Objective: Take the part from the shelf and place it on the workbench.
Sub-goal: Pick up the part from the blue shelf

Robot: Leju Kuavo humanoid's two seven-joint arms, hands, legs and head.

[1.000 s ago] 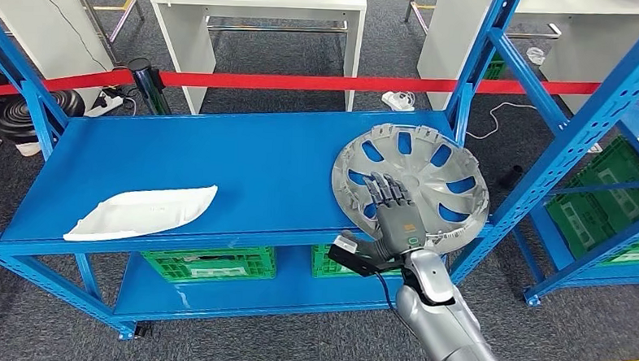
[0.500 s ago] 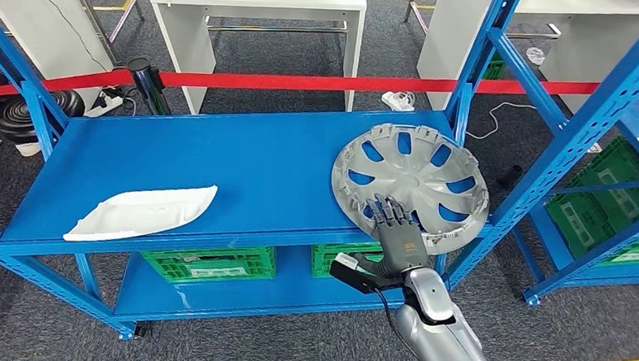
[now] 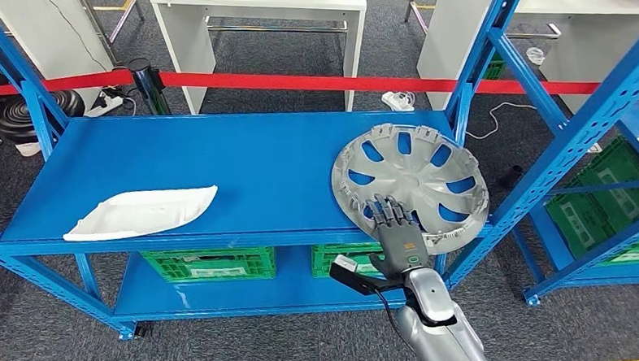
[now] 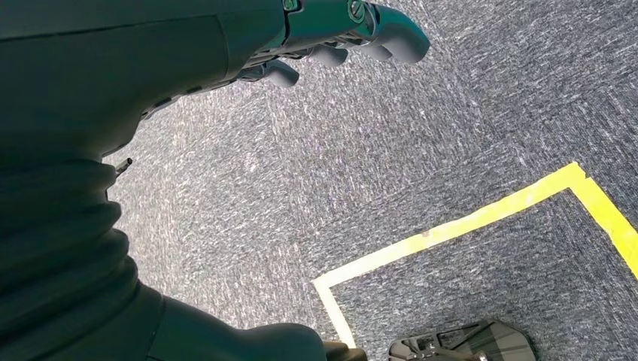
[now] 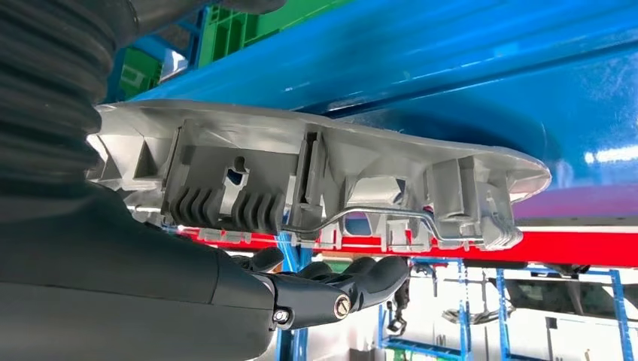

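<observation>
Blue steel shelf [image 3: 219, 160]: top deck carries all items listed. Silver wheel cover [image 3: 410, 178], the part: lies at the shelf's right end, its near rim overhanging the front edge. White flat tray [image 3: 140, 212]: on the same deck, well apart from the wheel cover, near the left front. Right hand [image 3: 397, 233]: at the wheel cover's near rim, fingers [image 3: 384, 208] spread flat over its face, thumb beneath the rim [image 5: 331, 289]; whether it clamps the cover, cannot tell. Left hand [image 4: 331, 30]: hangs over grey carpet, fingers curled, holding nothing.

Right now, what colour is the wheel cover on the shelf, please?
Silver-grey; the wheel cover shows best in the head view.
</observation>
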